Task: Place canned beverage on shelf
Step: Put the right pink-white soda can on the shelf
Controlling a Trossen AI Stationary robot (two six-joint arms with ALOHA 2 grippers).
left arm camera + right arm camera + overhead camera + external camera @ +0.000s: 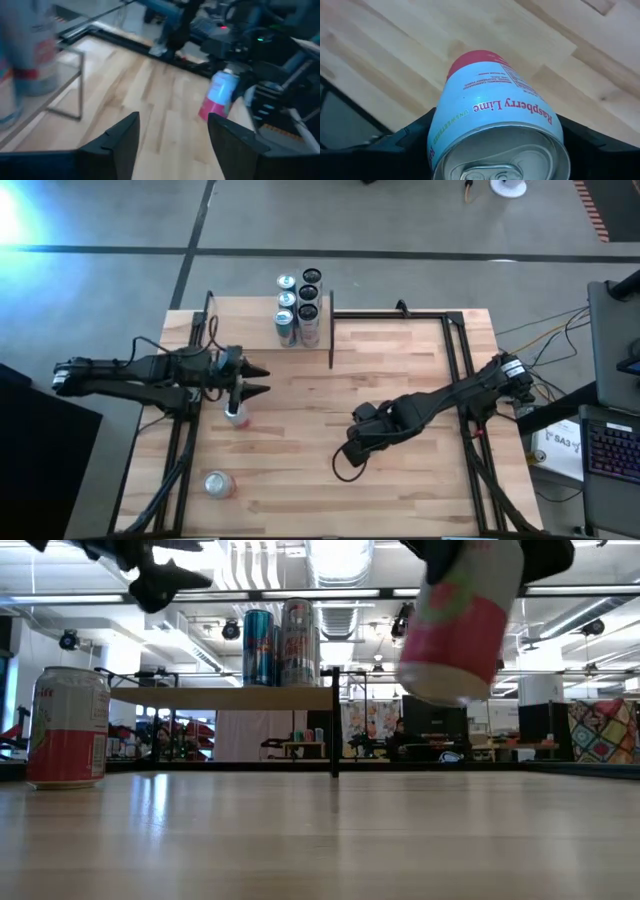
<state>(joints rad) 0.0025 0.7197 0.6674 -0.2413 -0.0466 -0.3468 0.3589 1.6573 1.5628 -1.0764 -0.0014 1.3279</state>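
Aloft in right pincer (470, 550): pink raspberry-lime can (458, 625), above table (320, 840).

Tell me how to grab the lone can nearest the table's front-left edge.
Grip the can across its round side wall at mid-height, coming in level with the left gripper, the nearer one: it stands upright, lid up, on its own.
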